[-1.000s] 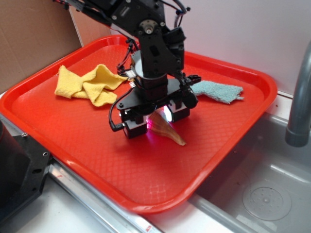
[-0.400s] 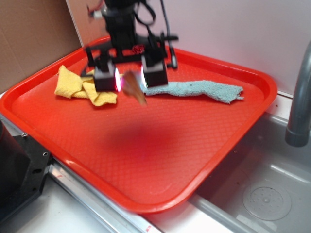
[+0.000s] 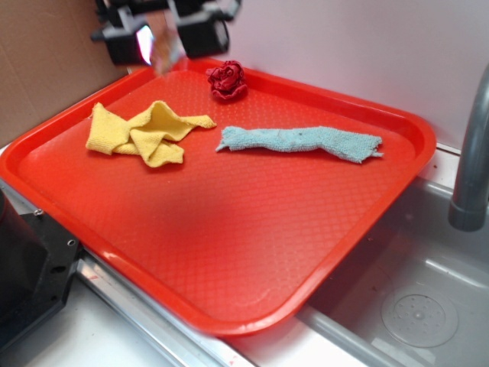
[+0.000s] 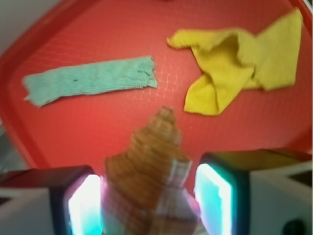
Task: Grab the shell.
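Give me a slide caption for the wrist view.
Gripper holds the shell above the red tray.

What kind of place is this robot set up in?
Probably a kitchen sink counter, staged for robot practice: a steel sink basin with a grey faucet beside a red tray, where the claw holds a shell.

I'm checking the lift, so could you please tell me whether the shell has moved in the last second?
Yes. The shell, clamped in the pincer, has risen off the tray and gone toward its far left corner, still short of the yellow cloth.
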